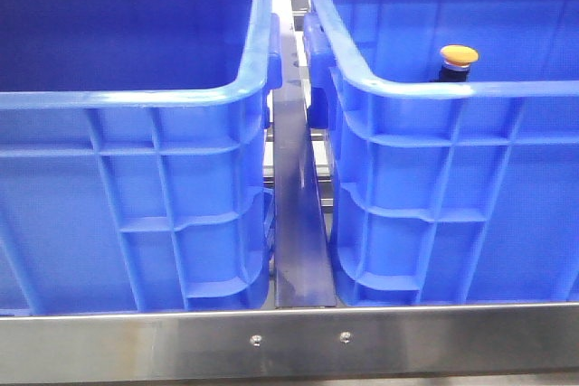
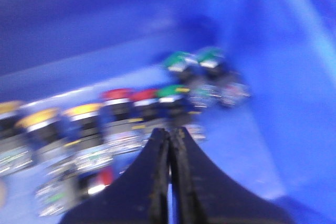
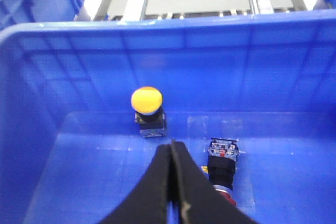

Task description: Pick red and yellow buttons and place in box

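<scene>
The front view is bright and evenly lit, with soft glare on the steel rail [image 1: 289,341] and a blown-out white patch at the top right edge. The left wrist view is dimmer and heavily smeared by motion blur, so the row of buttons [image 2: 105,114] reads as streaked colour. The right wrist view is sharp farther off, while its near black fingers [image 3: 157,192] look soft.
</scene>
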`<action>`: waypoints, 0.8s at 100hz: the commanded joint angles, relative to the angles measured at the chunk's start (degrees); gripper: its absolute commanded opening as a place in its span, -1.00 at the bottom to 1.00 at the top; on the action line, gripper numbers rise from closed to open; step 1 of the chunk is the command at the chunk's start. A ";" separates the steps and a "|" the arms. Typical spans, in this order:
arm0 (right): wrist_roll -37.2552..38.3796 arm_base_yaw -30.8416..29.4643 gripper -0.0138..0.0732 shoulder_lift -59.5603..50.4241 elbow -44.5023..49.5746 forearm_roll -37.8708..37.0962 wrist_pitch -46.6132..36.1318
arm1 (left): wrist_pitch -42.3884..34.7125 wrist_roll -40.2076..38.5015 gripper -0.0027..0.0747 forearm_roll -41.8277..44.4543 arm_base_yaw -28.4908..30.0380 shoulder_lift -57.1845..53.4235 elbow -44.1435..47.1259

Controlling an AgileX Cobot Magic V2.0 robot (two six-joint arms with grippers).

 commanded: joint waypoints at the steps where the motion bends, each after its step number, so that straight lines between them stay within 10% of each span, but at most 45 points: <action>1: -0.75 -0.37 -0.84 -3.66 -0.26 1.17 -0.14 | -5.19 -0.72 -0.98 -0.51 3.05 -5.55 2.07; 39: -0.75 -0.37 -0.84 -15.63 4.62 1.17 0.26 | -8.74 -0.78 -0.98 -0.51 16.59 -26.65 16.22; 80: -0.75 -0.37 -0.84 -34.02 15.32 1.17 1.62 | -15.88 -0.78 -0.98 -0.74 17.22 -50.42 31.10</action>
